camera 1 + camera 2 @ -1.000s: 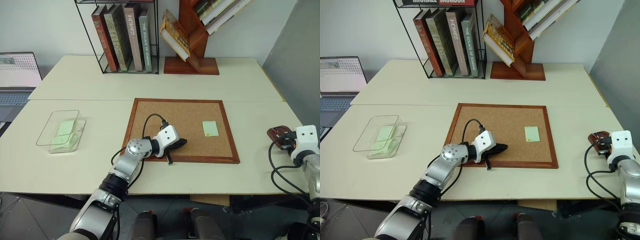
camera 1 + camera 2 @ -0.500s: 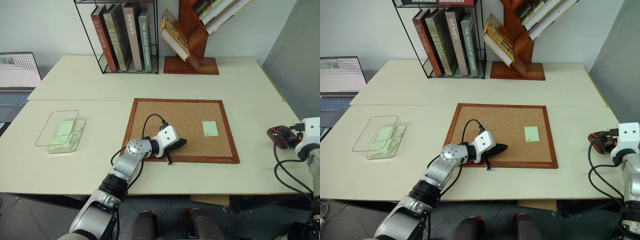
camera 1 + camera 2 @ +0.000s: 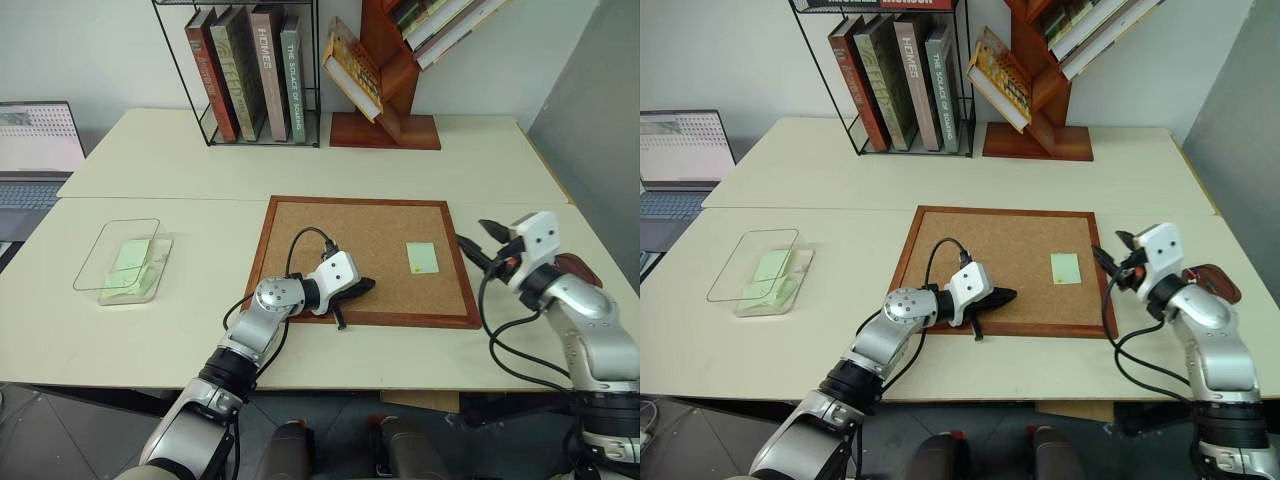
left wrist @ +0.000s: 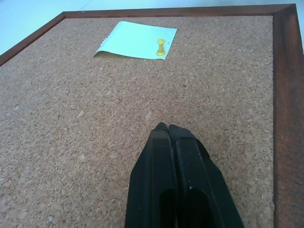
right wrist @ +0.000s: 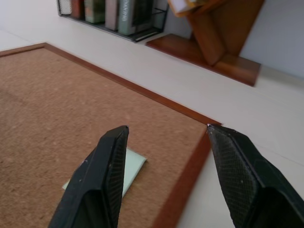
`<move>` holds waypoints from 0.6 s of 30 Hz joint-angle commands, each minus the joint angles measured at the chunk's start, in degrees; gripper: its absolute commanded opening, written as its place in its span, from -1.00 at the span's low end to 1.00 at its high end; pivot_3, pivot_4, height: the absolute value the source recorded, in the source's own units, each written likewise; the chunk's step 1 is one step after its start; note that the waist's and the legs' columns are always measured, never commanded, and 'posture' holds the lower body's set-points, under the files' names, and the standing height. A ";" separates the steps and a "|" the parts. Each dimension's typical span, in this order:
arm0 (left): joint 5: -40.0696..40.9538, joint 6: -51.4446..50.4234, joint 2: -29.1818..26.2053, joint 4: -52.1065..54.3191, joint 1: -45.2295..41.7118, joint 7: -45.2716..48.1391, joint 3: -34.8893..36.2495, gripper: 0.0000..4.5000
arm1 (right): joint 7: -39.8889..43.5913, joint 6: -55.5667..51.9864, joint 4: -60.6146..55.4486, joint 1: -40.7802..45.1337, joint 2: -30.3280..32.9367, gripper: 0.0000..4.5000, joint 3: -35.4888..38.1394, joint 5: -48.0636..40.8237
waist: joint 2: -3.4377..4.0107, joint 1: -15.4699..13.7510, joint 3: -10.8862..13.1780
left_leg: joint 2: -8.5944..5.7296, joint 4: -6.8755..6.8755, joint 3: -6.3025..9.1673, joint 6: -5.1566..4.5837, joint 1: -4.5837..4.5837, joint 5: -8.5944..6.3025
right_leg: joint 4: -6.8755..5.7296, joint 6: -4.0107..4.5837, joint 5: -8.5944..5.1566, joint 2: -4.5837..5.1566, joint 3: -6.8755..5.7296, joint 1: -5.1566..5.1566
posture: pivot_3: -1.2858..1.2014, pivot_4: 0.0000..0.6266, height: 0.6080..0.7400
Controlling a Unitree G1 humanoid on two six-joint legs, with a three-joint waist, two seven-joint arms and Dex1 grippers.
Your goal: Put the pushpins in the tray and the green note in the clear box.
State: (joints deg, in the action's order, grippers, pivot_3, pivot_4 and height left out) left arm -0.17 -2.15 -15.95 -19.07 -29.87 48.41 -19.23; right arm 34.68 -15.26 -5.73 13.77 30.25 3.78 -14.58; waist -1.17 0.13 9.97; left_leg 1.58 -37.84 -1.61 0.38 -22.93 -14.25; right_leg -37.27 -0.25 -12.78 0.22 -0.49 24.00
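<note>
The green note lies on the right part of the cork board, held by a yellow pushpin at one corner. My right gripper hovers open over the board's right frame, pointing at the note, nothing between its fingers. My left gripper rests shut and empty on the board's near left part, its tips aimed toward the note. The brown tray sits at the table's right edge, partly behind my right arm. The clear box stands far left with pale green slips inside.
A wire rack of books and a slanted wooden bookshelf stand at the back of the table. A laptop sits at the far left. A seam splits the table just behind the cork board.
My right arm has swung left from beside the tray to the board's right edge, its fingers spread wider. The left arm has stayed still.
</note>
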 commanded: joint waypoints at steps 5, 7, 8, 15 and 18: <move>-1.34 -1.55 -0.65 -2.17 1.06 0.57 -0.87 -1.00 | 1.49 3.70 7.58 2.34 -4.34 0.23 -6.85 3.68 | -0.04 0.00 -0.02 | 0.00 0.00 -0.01 0.00 0.01 0.00 | 0.04 0.00 0.00 0.00 0.00 -0.03 | 0.03 -0.52 1.00; -1.34 -1.50 -0.61 -2.30 0.98 0.56 -0.86 -1.00 | 0.85 4.88 9.79 3.06 -4.85 0.23 -7.00 4.82 | -0.04 0.00 -0.02 | 0.01 0.00 0.00 0.00 0.02 0.00 | 0.05 0.00 0.00 0.00 -0.01 -0.03 | 0.03 -0.52 1.00; -1.32 -1.53 -0.61 -2.20 1.01 0.55 -0.84 -1.00 | 0.54 5.23 10.73 3.32 -5.09 0.16 -6.88 5.15 | -0.04 0.00 -0.02 | 0.02 0.00 0.01 0.00 0.02 0.00 | 0.04 0.00 0.00 0.00 -0.02 -0.03 | 0.03 -0.52 1.00; -1.32 -1.58 -0.69 -1.82 1.20 0.56 -0.87 -1.00 | 0.33 7.13 14.23 3.99 -5.70 -0.43 -7.02 7.29 | -0.04 0.00 -0.03 | 0.01 -0.01 -0.01 0.00 0.02 0.00 | 0.04 -0.02 0.02 -0.01 0.01 -0.05 | 0.03 -0.52 1.00; -1.35 -1.61 -0.79 -1.67 1.27 0.58 -0.88 -1.00 | 0.42 7.14 14.28 4.06 -6.11 -0.72 -6.90 7.01 | -0.04 0.00 -0.03 | 0.02 0.00 0.00 0.00 0.03 0.00 | 0.04 -0.02 0.02 -0.01 0.01 -0.05 | 0.03 -0.52 1.00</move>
State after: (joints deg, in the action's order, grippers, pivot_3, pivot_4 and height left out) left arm -0.17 -2.26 -16.10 -19.11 -29.91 48.47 -19.23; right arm 35.30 -8.64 8.90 17.09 24.20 -3.77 -7.78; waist -1.21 0.14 9.95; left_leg 1.60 -37.84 -1.61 0.38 -22.90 -14.25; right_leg -37.24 -0.27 -12.76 0.21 -0.48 23.95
